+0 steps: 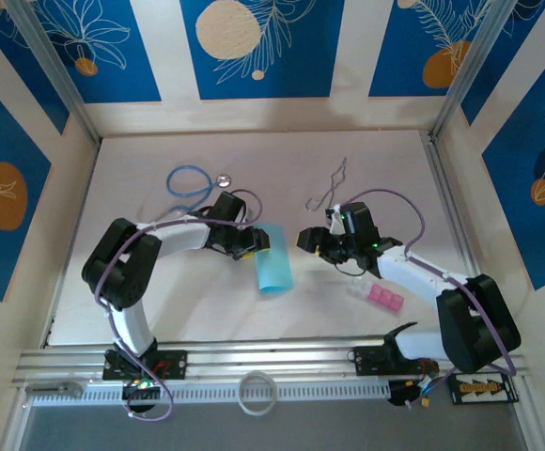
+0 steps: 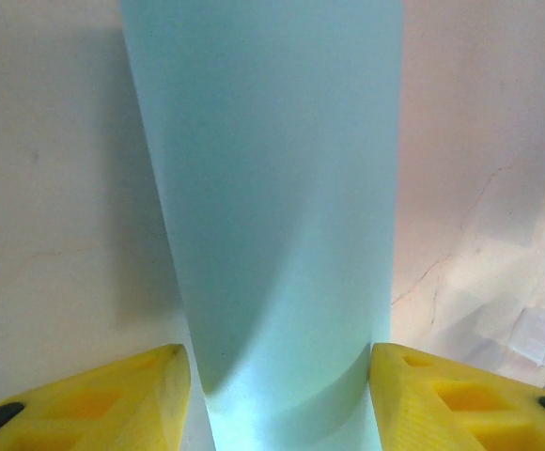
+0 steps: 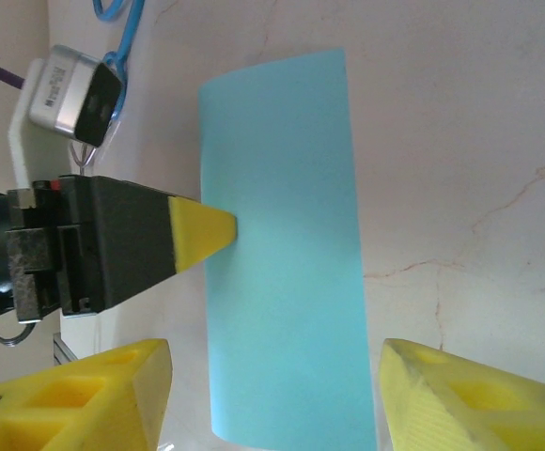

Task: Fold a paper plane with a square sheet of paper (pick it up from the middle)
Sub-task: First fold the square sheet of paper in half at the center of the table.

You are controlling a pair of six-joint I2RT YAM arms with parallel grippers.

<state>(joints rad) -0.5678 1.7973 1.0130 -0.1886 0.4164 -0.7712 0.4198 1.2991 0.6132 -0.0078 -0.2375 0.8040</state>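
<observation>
The square sheet of paper [image 1: 273, 261] is light turquoise-blue and bowed into a curved trough near the table's middle. My left gripper [image 1: 251, 241] is shut on it. In the left wrist view the paper [image 2: 272, 188] arches between the two yellow fingers, its edges against their inner faces, with the left gripper [image 2: 280, 362] around it. My right gripper [image 1: 308, 239] hovers just right of the sheet, open and apart from it. In the right wrist view the paper [image 3: 282, 244] lies ahead of the open right gripper [image 3: 277, 357], and one left finger [image 3: 202, 235] touches its left edge.
A blue-tubed stethoscope [image 1: 190, 180] lies at the back left. A thin bent wire [image 1: 332, 188] lies at the back right. Pink and clear plastic blocks [image 1: 383, 297] sit under the right arm. A white ring [image 1: 256, 392] rests on the front rail.
</observation>
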